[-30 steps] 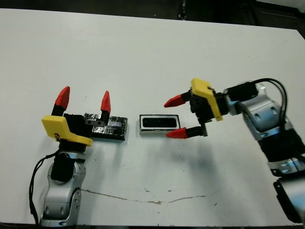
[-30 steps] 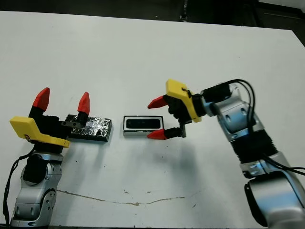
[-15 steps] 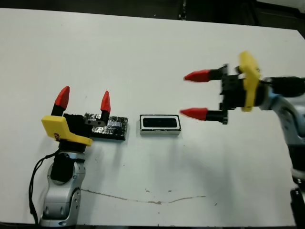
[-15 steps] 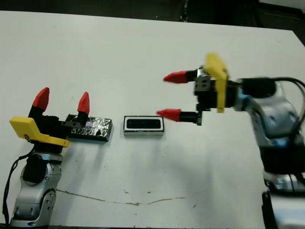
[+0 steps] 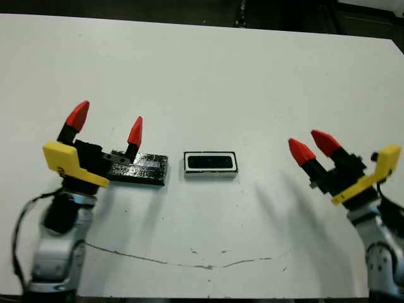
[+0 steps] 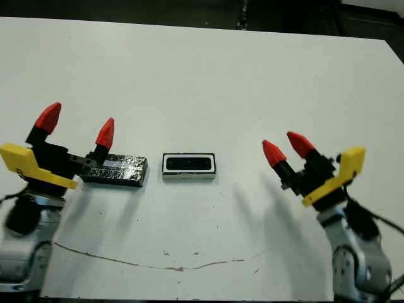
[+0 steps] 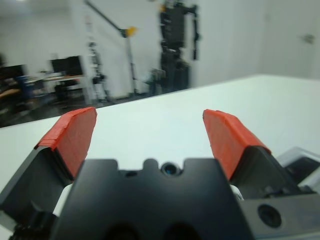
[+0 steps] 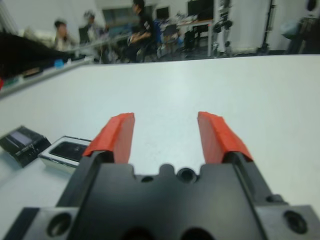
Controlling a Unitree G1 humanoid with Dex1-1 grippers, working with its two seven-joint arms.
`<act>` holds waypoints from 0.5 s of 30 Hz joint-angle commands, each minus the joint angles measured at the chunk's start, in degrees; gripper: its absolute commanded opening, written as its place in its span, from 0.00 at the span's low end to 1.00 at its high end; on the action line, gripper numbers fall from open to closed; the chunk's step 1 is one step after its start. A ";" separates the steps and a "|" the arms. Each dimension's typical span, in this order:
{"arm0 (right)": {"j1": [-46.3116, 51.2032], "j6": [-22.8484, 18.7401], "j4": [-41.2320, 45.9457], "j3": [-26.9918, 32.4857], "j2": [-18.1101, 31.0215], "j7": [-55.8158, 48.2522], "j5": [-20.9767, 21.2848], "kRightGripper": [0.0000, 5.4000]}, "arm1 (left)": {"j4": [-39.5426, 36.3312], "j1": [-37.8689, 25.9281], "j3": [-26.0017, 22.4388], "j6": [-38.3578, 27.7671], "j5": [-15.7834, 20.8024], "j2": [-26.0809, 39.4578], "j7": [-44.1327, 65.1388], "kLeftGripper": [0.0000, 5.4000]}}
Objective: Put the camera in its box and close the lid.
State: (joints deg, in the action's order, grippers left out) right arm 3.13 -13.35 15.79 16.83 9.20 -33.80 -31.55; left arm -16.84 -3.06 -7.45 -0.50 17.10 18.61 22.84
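The box (image 5: 211, 170), a small tray with a white rim, sits at the table's middle. The camera (image 5: 211, 162) lies inside it as a black bar. Just left of the box lies the lid (image 5: 142, 170), a glossy black slab flat on the table. My left gripper (image 5: 107, 123) stands open by the lid's left end, one fingertip (image 5: 135, 131) just past the lid's far edge. My right gripper (image 5: 309, 145) is open and holds nothing, well to the right of the box. The right wrist view shows the box (image 8: 67, 152) and lid (image 8: 22, 141) off to one side.
A thin dark crack line (image 5: 189, 260) runs along the white table near its front edge. Several people (image 8: 140, 30) sit at desks far beyond the table in the right wrist view. Stands and equipment (image 7: 175, 40) show beyond the table in the left wrist view.
My right gripper has drawn back from the box, swinging right and up toward the table's front. The left gripper rose slightly. Box, camera and lid have stayed put.
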 commanded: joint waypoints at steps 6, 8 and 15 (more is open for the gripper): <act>0.51 1.36 1.43 -1.02 -0.54 5.13 -0.27 0.34 | 3.93 -9.32 -1.06 5.75 0.90 16.24 14.92 1.00; 0.48 1.77 1.64 -1.23 -0.37 5.91 0.03 0.29 | 7.58 -12.61 0.16 3.44 -0.44 20.28 20.67 1.00; 0.69 1.12 2.79 -1.73 0.10 8.17 -0.09 0.09 | 24.82 -30.17 9.63 7.14 2.27 29.45 51.30 1.00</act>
State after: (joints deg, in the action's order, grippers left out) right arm 3.07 -12.28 17.96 14.81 8.51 -26.41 -31.80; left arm 3.57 -29.25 -0.70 6.26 19.06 46.59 67.02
